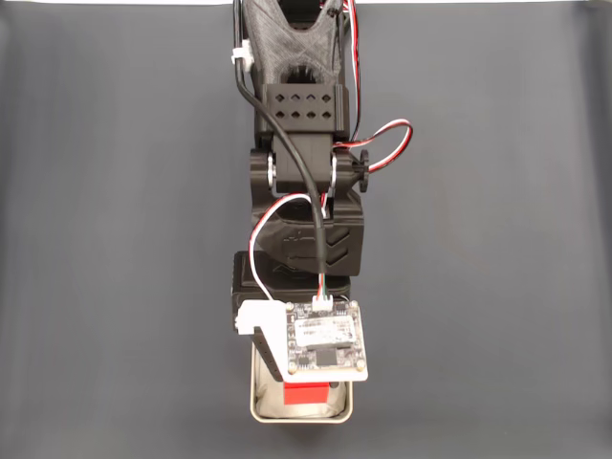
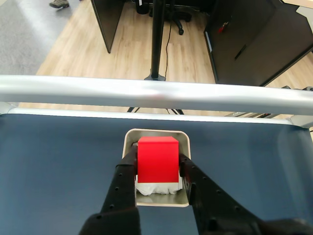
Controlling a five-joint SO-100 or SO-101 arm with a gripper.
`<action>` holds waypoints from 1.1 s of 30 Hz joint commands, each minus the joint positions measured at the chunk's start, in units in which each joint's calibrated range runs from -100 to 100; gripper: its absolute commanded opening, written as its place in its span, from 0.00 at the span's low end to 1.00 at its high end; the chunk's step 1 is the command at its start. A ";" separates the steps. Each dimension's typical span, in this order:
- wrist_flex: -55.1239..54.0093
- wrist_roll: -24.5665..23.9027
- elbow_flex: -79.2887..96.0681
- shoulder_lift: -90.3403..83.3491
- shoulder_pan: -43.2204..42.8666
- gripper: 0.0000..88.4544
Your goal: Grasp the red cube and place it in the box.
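red cube (image 2: 157, 159) clamped between claw (image 2: 157, 164) fingers (black), over the box (image 2: 128, 142); white lining beneath

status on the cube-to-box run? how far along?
Done: the red cube is grasped and carried to the box. In hand: the gripper holds it between both fingers over the box's white lining; the fixed view shows red inside the rim. Left: open the jaws and back away. Whether the cube touches the lining is unclear.
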 commanded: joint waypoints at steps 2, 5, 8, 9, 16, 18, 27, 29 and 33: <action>-1.18 -0.24 -2.23 -1.80 -0.21 0.02; -1.18 -0.15 -2.23 -1.80 -0.06 0.02; -1.18 -0.15 -2.23 -1.89 -0.06 0.02; -1.18 -0.15 -2.23 -1.89 -0.06 0.02; -1.18 -0.29 -2.23 -1.97 0.01 0.05; -1.18 -1.07 -2.23 -2.15 0.15 0.23; -0.36 -0.83 -2.14 -2.67 0.57 0.52; -0.53 -0.83 -2.14 -2.67 0.57 0.52; -0.53 -0.78 -2.14 -2.84 0.57 0.53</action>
